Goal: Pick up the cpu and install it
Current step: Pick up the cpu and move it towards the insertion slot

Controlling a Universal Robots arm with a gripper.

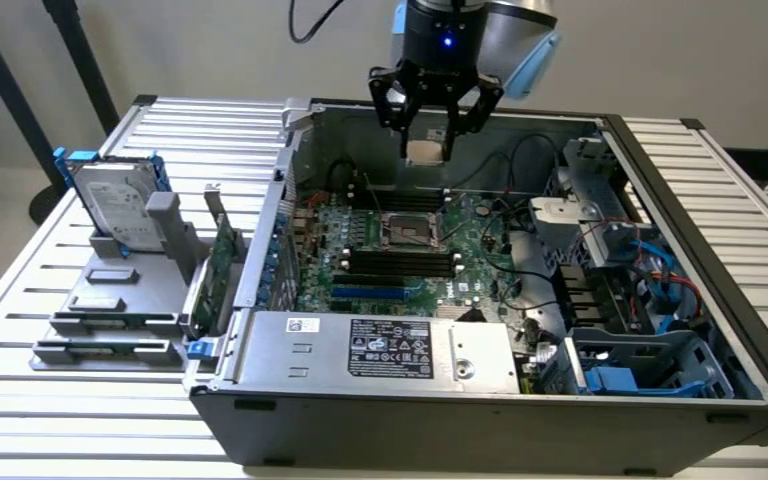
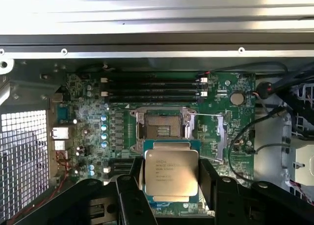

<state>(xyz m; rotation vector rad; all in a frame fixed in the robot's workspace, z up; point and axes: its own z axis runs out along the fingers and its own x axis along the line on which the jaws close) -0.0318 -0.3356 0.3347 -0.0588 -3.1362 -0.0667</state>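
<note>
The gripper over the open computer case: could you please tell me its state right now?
Gripper: shut on the cpu, held in the air above the motherboard.

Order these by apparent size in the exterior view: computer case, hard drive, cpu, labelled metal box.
1. computer case
2. labelled metal box
3. hard drive
4. cpu, held in the claw; raised above the case, yet clearly smallest
</note>
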